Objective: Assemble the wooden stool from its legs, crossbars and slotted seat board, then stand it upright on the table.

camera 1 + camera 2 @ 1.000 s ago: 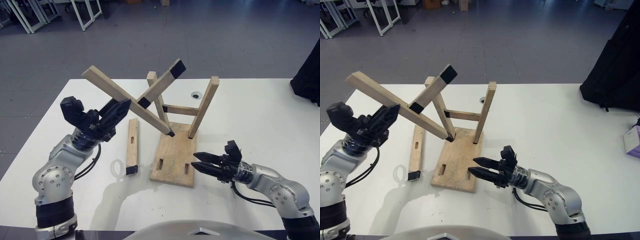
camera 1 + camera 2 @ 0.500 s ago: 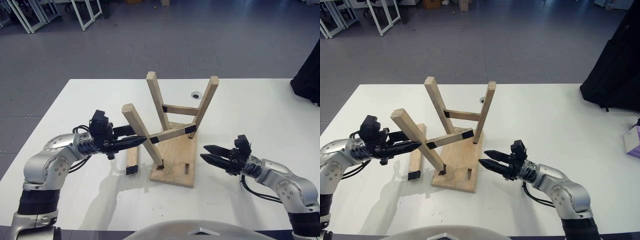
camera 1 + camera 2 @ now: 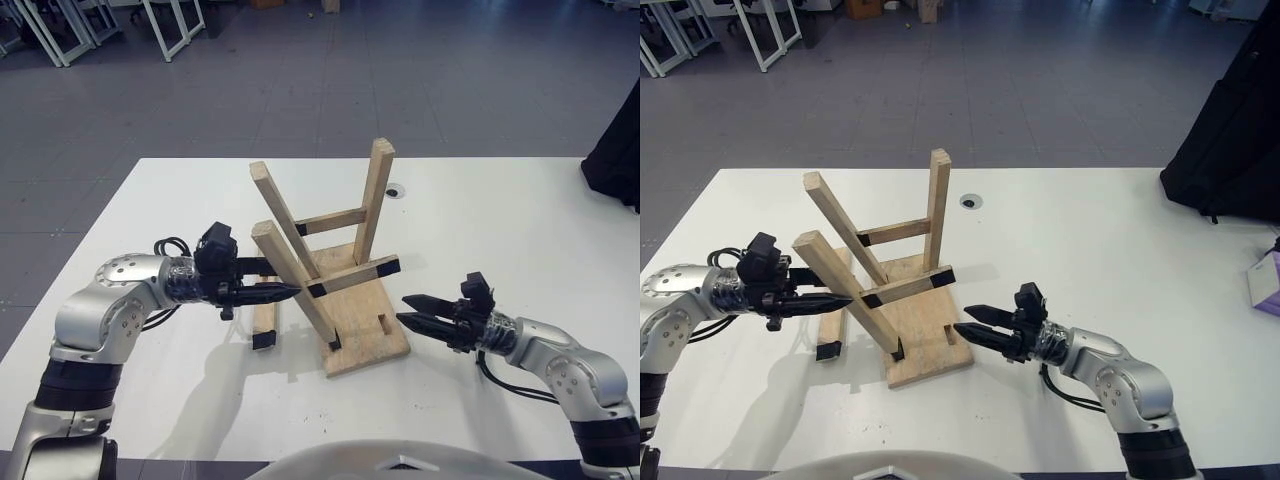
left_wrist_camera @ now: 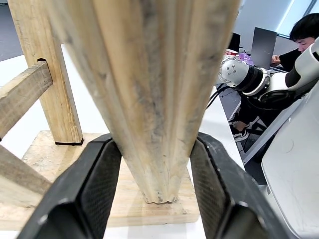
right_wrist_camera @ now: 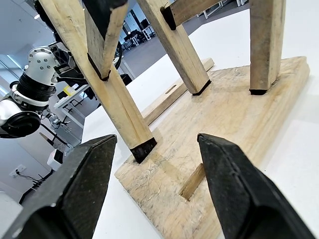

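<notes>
Stool leg [image 3: 316, 318] got swung down onto the seat board [image 3: 365, 350], left gripper [image 3: 290, 290] still clamped on it, right gripper [image 3: 402, 309] spread empty, leaving one loose leg [image 3: 264, 325].

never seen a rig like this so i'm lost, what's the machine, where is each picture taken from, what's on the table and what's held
This is a humanoid robot with two arms, each ending in a two-finger gripper. The two wide pictures come from a camera pair on its head, looking down over the arms; the two close-ups from cameras on its wrists. On the white table lies the slotted seat board, with two legs standing in it, joined by a crossbar. The left gripper is clamped on a third leg, whose foot meets the board and which carries its own crossbar. A fourth leg lies loose on the table. The right gripper is open and empty, near the board's edge.
</notes>
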Action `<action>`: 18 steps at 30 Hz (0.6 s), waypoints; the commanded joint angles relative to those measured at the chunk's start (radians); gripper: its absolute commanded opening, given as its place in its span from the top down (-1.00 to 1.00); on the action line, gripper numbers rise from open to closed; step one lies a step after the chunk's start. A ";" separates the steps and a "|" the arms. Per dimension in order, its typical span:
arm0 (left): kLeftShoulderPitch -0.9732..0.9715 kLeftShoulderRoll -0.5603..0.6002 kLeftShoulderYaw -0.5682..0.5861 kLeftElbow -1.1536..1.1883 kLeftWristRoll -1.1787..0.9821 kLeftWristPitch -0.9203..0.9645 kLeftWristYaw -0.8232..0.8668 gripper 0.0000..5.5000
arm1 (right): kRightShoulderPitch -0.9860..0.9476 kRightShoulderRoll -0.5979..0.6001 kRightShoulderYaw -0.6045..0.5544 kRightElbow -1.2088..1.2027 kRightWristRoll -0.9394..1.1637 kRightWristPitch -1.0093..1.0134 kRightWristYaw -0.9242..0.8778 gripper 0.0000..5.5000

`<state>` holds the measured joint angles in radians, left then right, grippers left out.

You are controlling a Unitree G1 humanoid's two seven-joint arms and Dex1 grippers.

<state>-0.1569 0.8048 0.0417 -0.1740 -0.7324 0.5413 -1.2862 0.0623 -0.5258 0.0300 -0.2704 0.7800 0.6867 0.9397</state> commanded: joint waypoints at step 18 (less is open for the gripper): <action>0.270 0.232 -0.247 -0.168 0.418 -0.122 0.227 0.26 | 0.002 -0.003 0.026 0.013 -0.057 -0.019 0.022 -0.08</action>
<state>0.0000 0.9308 -0.0281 -0.4385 -0.6309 0.3106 -1.1236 0.0625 -0.5289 0.0503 -0.2627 0.7485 0.6799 0.9668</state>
